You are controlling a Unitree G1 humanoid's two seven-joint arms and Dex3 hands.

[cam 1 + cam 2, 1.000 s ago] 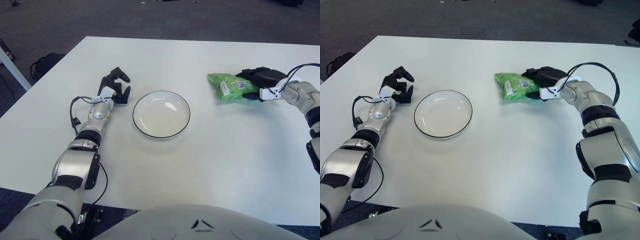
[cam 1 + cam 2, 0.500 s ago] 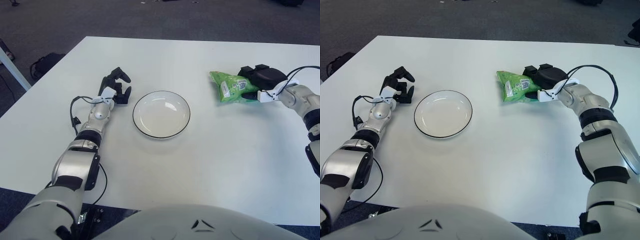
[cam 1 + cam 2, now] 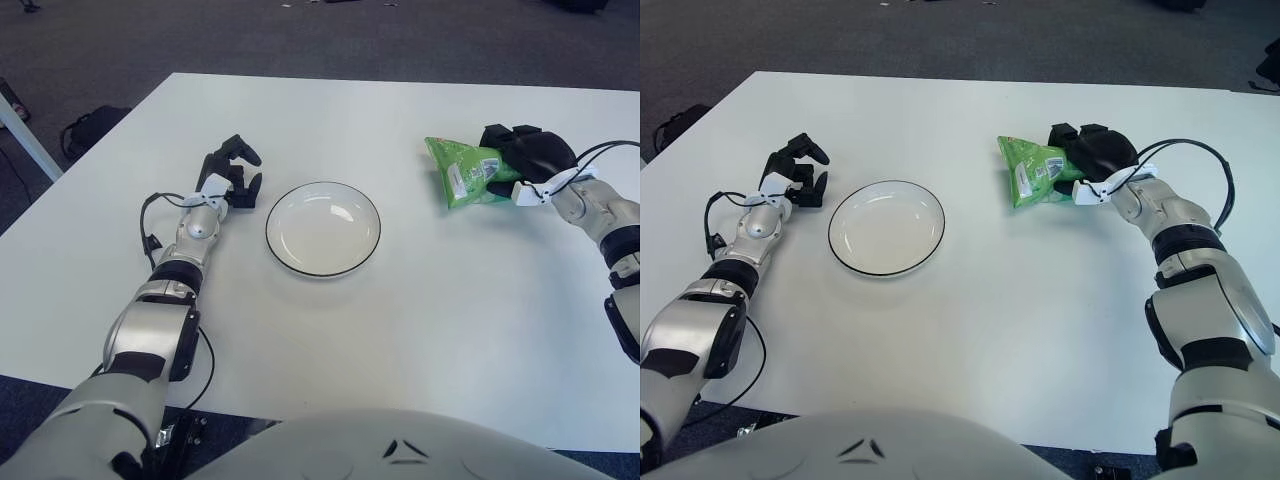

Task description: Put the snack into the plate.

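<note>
A green snack bag [image 3: 457,172] with a white label is tilted up off the white table at the right. My right hand [image 3: 520,158] is shut on its right end, black fingers wrapped over the bag. A white plate [image 3: 322,227] with a thin black rim sits at the table's middle, bare inside, well to the left of the bag. My left hand [image 3: 232,170] shows left of the plate with its fingers curled and nothing in them.
The white table [image 3: 380,330] fills most of the view. A dark bag [image 3: 88,128] lies on the grey floor beyond the table's left edge, near a white table leg [image 3: 25,135].
My right hand has turned and lifted the snack bag, which now stands more upright and sits slightly further right. The left hand and plate have not moved.
</note>
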